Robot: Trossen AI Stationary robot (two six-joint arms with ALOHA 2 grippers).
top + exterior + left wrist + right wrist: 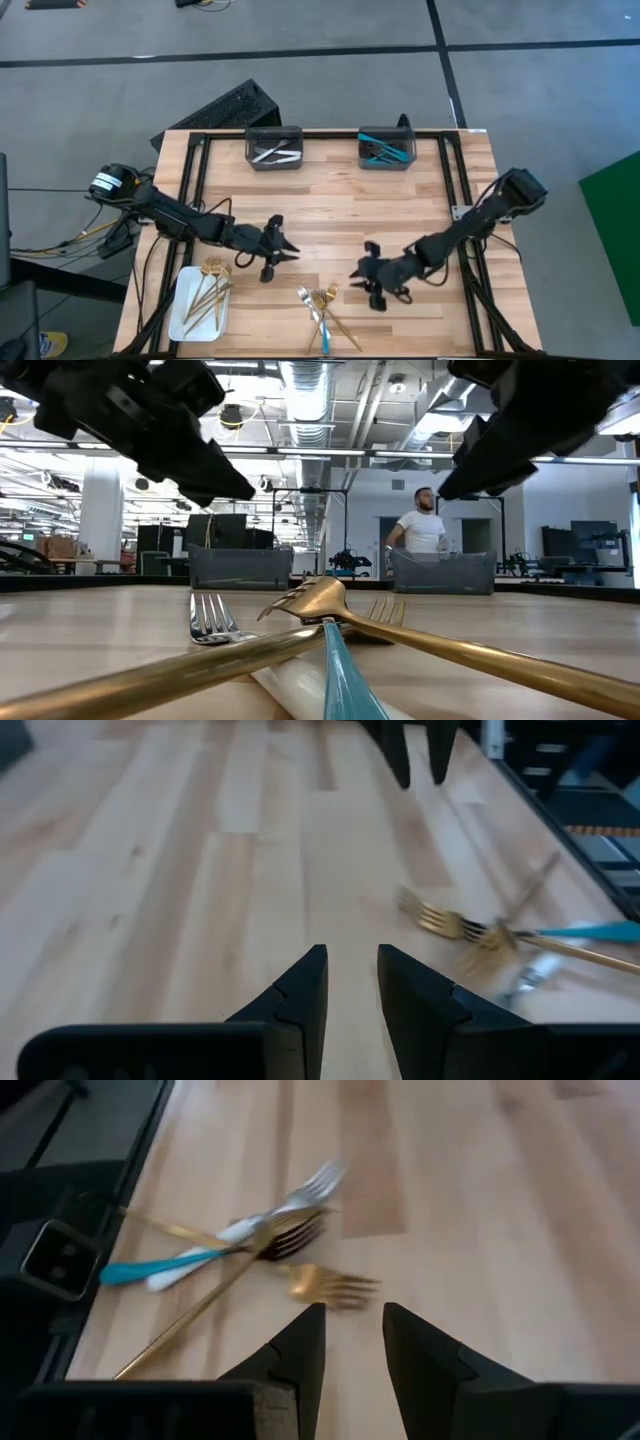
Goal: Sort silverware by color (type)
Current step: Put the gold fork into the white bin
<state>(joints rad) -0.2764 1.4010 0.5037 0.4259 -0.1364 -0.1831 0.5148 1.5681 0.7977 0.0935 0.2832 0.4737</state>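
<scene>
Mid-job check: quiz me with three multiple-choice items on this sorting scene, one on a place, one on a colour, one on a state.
1. Where do the sorted gold forks lie?
A. white tray
B. left bin
C. floor

2. What colour are the utensils in the right bin?
A. gold
B. turquoise
C. red

3. How are the right gripper's fingers?
A. clamped on a fork
B. apart, holding nothing
C. out of sight

Answers: 1 A, the high view shows gold forks on the tray at the table's near left. 2 B, turquoise handles show inside it. 3 B, bare wood shows between the fingers.
</scene>
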